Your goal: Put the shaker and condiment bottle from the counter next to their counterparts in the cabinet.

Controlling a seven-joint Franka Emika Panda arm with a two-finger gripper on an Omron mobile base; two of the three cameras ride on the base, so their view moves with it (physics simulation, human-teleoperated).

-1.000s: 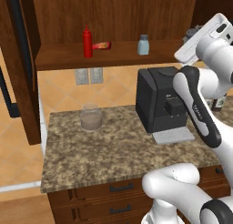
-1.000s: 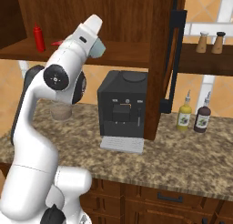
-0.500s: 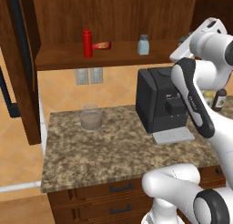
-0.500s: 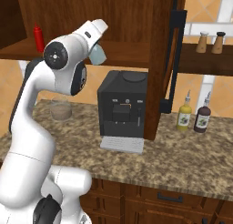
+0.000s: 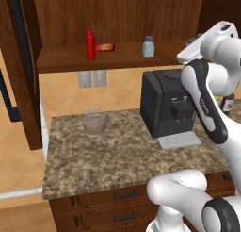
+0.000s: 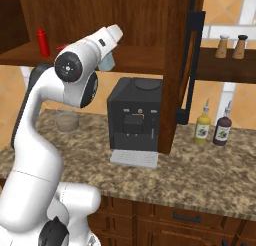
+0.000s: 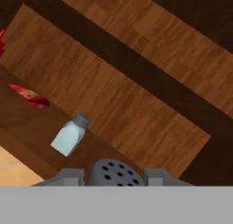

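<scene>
In the hand view my gripper (image 7: 113,175) is shut on the shaker (image 7: 113,172); its dark holed cap shows between the fingers. In the left base view the gripper (image 5: 190,40) hangs at the right end of the cabinet shelf (image 5: 122,56). On that shelf stands the twin shaker (image 5: 148,46) (image 7: 69,135), apart from the gripper. Further left the tall red squeeze bottle (image 5: 90,44) stands upright. The squat red condiment bottle (image 5: 106,46) (image 7: 29,95) lies on its side just right of it. My white hand (image 6: 107,37) covers part of the shelf.
A black coffee machine (image 5: 167,103) stands on the granite counter (image 5: 117,155) right under the gripper. A glass jar (image 5: 94,121) sits at the counter's back left. An open cabinet door (image 6: 182,65) hangs to the right, with two bottles (image 6: 202,127) beyond it.
The arm has folded upward and its elbow has swung right. The hand has stayed near the shelf's right end with the shaker in it. The things on the shelf have not moved.
</scene>
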